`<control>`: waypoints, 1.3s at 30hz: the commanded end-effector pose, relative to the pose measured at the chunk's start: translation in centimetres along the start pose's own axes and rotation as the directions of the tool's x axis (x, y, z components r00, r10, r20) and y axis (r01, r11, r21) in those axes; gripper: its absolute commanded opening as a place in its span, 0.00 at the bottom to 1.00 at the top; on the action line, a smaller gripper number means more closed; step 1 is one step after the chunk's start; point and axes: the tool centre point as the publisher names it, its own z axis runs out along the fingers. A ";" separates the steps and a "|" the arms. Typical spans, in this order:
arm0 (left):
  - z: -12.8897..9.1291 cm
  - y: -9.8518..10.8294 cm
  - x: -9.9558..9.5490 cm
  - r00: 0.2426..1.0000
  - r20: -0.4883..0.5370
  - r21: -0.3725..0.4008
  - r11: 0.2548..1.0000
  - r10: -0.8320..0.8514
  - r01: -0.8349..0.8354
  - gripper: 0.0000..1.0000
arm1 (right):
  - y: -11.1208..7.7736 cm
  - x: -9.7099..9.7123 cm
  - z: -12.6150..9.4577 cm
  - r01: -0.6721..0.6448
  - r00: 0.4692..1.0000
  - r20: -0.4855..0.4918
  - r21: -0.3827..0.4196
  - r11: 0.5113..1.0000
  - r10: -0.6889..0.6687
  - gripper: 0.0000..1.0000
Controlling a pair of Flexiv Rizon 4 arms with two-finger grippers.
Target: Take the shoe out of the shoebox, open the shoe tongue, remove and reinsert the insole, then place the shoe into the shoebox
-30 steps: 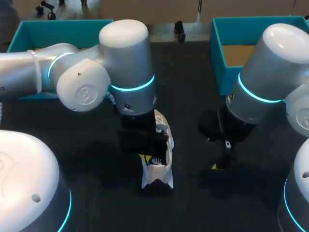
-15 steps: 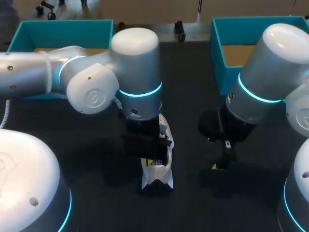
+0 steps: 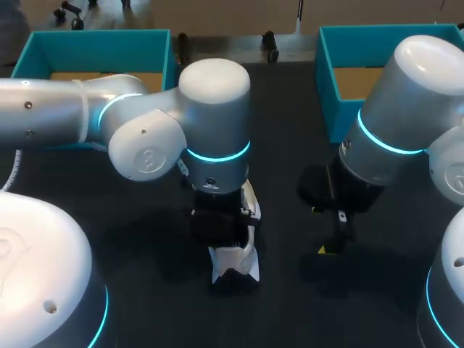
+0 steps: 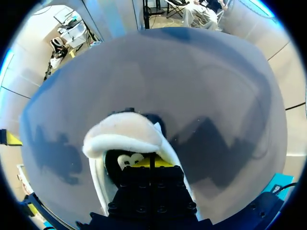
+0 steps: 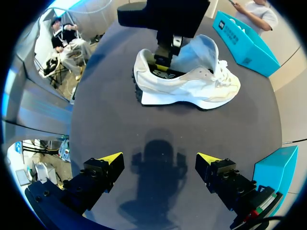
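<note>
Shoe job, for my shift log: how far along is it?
Done: the shoe is out, on the table. In hand: the left pincer sits in its opening, at the insole stage; insole visible. The right pincer hangs open. Left: returning it to the shoebox.

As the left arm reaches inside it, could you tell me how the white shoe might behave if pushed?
The shoe stands on its broad flat sole, so it would probably slide rather than tip. Its upper looks padded and soft, so it would likely flex around the left pincer. The foam-like sole suggests it is light for its size.
</note>
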 end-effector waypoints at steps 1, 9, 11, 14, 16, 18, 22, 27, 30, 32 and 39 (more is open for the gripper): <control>1.7 0.8 -0.7 1.000 0.005 0.000 1.000 -0.008 0.008 0.00 | -0.1 0.1 0.1 0.000 1.000 0.002 -0.002 1.000 0.000 1.00; 1.1 0.6 -1.2 0.998 0.045 -0.015 0.999 -0.038 0.039 0.00 | -0.1 0.1 0.1 0.000 1.000 0.002 -0.002 1.000 0.000 1.00; 0.0 0.2 -1.2 0.997 0.071 -0.021 0.999 -0.029 0.031 0.00 | -0.1 0.1 0.1 0.000 1.000 0.002 -0.002 1.000 0.000 1.00; -1.9 -0.3 -1.1 0.993 0.110 -0.029 0.999 -0.030 0.033 0.00 | -0.1 0.1 0.1 0.000 1.000 0.002 -0.002 1.000 0.000 1.00; -2.8 -0.6 -1.1 0.991 0.128 -0.028 0.999 -0.031 0.035 0.00 | -0.1 0.1 0.1 0.000 1.000 0.002 -0.002 1.000 0.000 1.00; -3.5 -0.7 -1.3 0.991 0.134 -0.021 0.999 -0.026 0.029 0.00 | -0.1 0.1 0.1 0.000 1.000 0.002 -0.002 1.000 0.000 1.00; -3.3 -1.1 -1.7 0.994 0.110 -0.003 1.000 -0.023 0.023 0.00 | -0.1 0.1 0.1 0.000 1.000 0.002 -0.002 1.000 0.000 1.00; -1.9 -1.3 -2.1 0.998 0.065 0.006 1.000 -0.019 0.019 0.00 | -0.1 0.1 0.1 0.000 1.000 0.002 -0.002 1.000 0.000 1.00; -1.3 -1.1 -2.2 0.998 0.052 0.012 1.000 -0.020 0.019 0.00 | -0.1 0.1 0.1 0.000 1.000 0.002 -0.002 1.000 0.000 1.00; -1.0 -1.0 -2.1 0.999 0.044 0.018 1.000 -0.021 0.020 0.00 | -0.1 0.1 0.1 0.000 1.000 0.002 -0.002 1.000 0.000 1.00; 0.9 -0.9 -1.9 1.000 0.011 0.049 0.998 -0.025 0.024 0.00 | -0.1 0.1 0.1 0.000 1.000 0.002 -0.002 1.000 0.000 1.00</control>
